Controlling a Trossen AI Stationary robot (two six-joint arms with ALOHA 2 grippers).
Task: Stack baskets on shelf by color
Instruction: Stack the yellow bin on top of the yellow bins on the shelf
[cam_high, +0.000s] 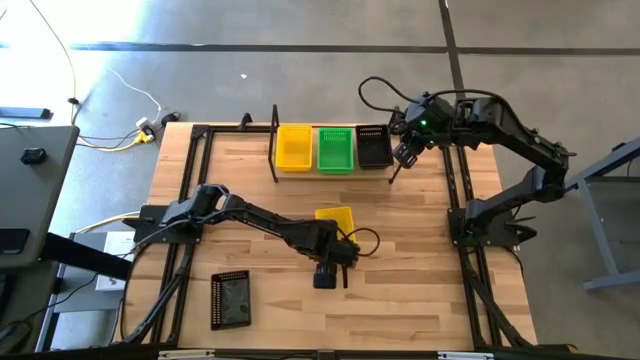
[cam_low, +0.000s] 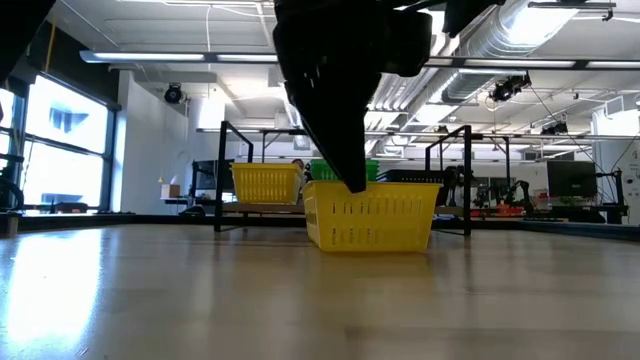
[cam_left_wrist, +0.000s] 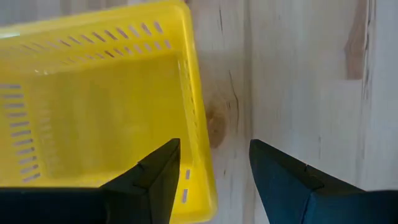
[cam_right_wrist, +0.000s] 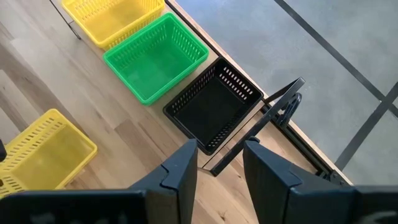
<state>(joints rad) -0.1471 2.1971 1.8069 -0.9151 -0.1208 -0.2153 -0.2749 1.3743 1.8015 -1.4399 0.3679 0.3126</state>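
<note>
Wrist detail first: the left wrist view shows what the overhead cannot, namely the left gripper (cam_left_wrist: 211, 168) with its fingers spread, one finger inside the loose yellow basket (cam_left_wrist: 106, 106) and the other outside over bare table (cam_left_wrist: 311, 74), so the basket's end wall sits in the gap. Contact with the wall cannot be told; nothing is clamped.

High view places this basket (cam_high: 334, 218) mid-table, just beyond the left gripper (cam_high: 328, 268), slightly askew. Low view shows it (cam_low: 370, 215) resting flat on the tabletop, with the dark arm coming down at its rim.

Only the high view shows a black basket standing near the front left of the table, well apart from everything else.

Farther back stands the shelf (cam_high: 330, 170) with three baskets side by side on it: yellow shelf basket (cam_high: 294, 147), green basket (cam_high: 335, 149), black basket (cam_high: 374, 146). Right wrist view looks down on the same row, the black one (cam_right_wrist: 211, 112) nearest.

Right gripper (cam_high: 406, 155) hangs just beside the shelf's right end, fingers parted and empty (cam_right_wrist: 221, 165).
</note>
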